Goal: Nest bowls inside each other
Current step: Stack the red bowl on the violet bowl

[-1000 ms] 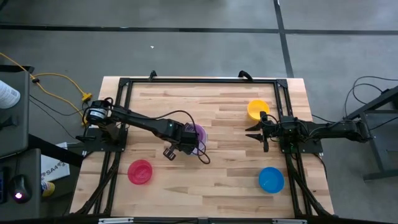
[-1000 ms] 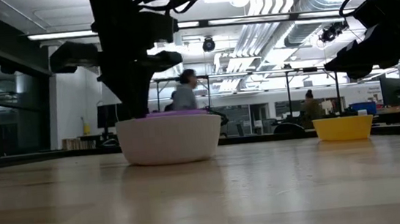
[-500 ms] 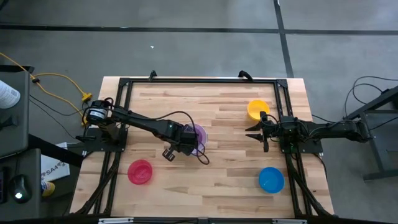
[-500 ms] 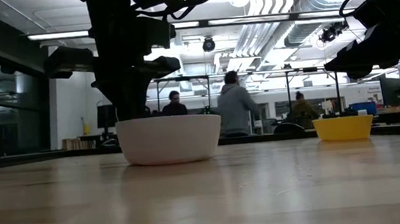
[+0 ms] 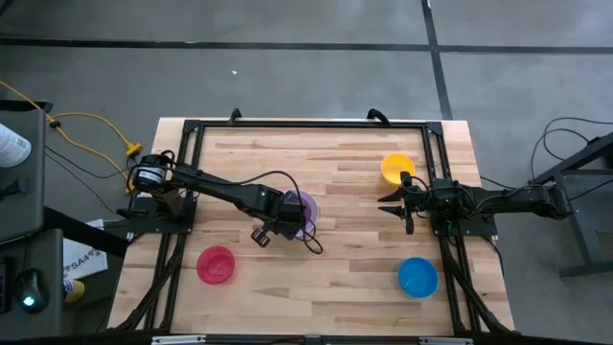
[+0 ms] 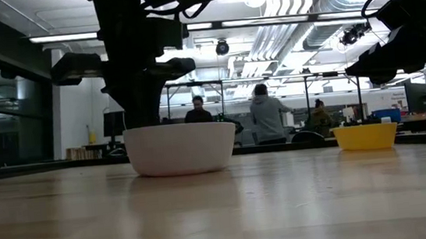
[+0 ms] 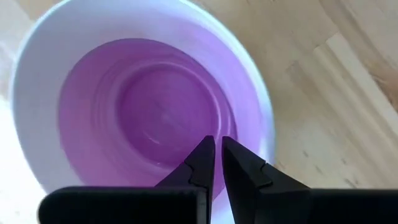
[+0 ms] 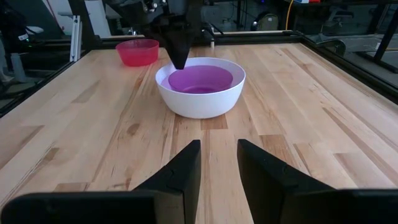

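Note:
The purple bowl (image 7: 155, 112) sits nested inside the white bowl (image 8: 202, 99), which rests on its base at mid-table (image 5: 305, 213). My left gripper (image 7: 217, 144) points steeply down over the purple bowl's inner wall, near its rim. Its fingers stand a narrow gap apart with nothing between them. My right gripper (image 8: 217, 149) waits open at the table's right side (image 5: 391, 203), level, facing the white bowl. The yellow bowl (image 5: 396, 168), the blue bowl (image 5: 418, 276) and the red-pink bowl (image 5: 215, 264) stand apart on the table.
A black frame (image 5: 287, 125) runs around the wooden tabletop. Bare wood lies between the white bowl and the other bowls. In the low view, people (image 6: 264, 118) stand in the room beyond the far edge.
The purple bowl has sunk into the white bowl. A second ago its rim showed just above the white rim in the low view; now it is below it and out of sight there. My left arm has stayed over the bowls.

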Controlling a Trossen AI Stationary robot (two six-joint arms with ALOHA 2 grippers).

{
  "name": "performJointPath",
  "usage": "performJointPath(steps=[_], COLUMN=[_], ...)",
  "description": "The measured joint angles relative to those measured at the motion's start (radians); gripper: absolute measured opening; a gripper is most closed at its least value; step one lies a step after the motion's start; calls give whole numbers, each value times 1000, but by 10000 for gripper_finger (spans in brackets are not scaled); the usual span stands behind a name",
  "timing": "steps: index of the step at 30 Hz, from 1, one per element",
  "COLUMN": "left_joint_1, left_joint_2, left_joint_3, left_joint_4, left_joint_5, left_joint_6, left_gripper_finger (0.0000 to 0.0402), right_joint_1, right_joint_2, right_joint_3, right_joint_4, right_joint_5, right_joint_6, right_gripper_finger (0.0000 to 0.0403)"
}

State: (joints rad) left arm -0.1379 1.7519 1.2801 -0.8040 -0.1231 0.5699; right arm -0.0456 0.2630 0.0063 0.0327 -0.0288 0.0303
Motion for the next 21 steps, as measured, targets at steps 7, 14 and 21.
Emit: performJointPath(steps=[7,14,21], left_joint_1=[11,13,11], left_joint_2=[-28,-85,-117], left_joint_3=[36,44,43], left_joint_4=[-123,-238,-333], left_joint_5=[-64,-33,-15], left_joint_6=[-13,-205,-486], left_gripper_finger=[29,29,29], right_joint_1=[0,0,0], right_joint_2=[0,0,0], right_joint_3=[0,0,0], right_joint_4=[0,-1,0], right_joint_5=[0,1,0], right_joint_6=[0,0,0], right_gripper_finger=[98,98,98])
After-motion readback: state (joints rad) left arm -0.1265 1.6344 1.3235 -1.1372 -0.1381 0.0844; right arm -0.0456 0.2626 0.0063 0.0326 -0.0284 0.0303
